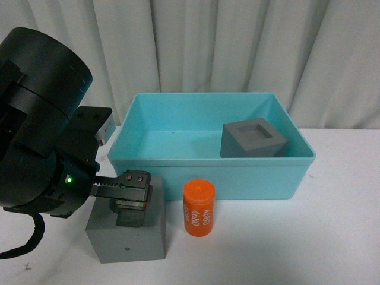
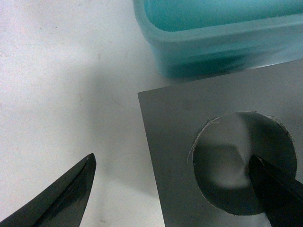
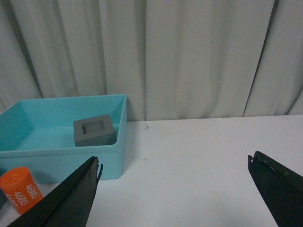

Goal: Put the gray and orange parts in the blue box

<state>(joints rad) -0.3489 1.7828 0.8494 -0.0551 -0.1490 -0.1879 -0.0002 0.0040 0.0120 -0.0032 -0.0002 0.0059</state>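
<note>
Two of the three parts stand outside the blue box [image 1: 249,178] on the white table [image 1: 332,237]. The gray round-recess cube [image 1: 126,237] is just in front of the box's near left corner. The orange cylinder [image 1: 198,208] stands upright just beside that cube on its right, with a narrow gap to the cube and another to the box's front wall. The gray square-recess cube [image 1: 253,138] sits inside the box toward its right front, with bare floor to its left.

Your left gripper [image 1: 132,209] hangs over the round-recess cube. In the front view the gripper hides the cube's top, so go by the left wrist view. There the fingers are apart: one finger [image 2: 277,194] reaches into the round recess, and the other [image 2: 61,198] is outside the cube over bare table, with a visible gap to the cube's edge. They straddle one wall of the cube without clamping it. You cannot tell whether the inner finger touches the recess wall. That view also shows the box's rounded corner close to the cube's far edge.

Your right gripper [image 3: 173,163] shows only in its own wrist view. Its fingers are spread wide with nothing between them, over open table on the box's right side. That view also shows the box's right front corner, the square-recess cube inside and the cylinder's white digits. A pale curtain [image 3: 199,56] closes off the back.
</note>
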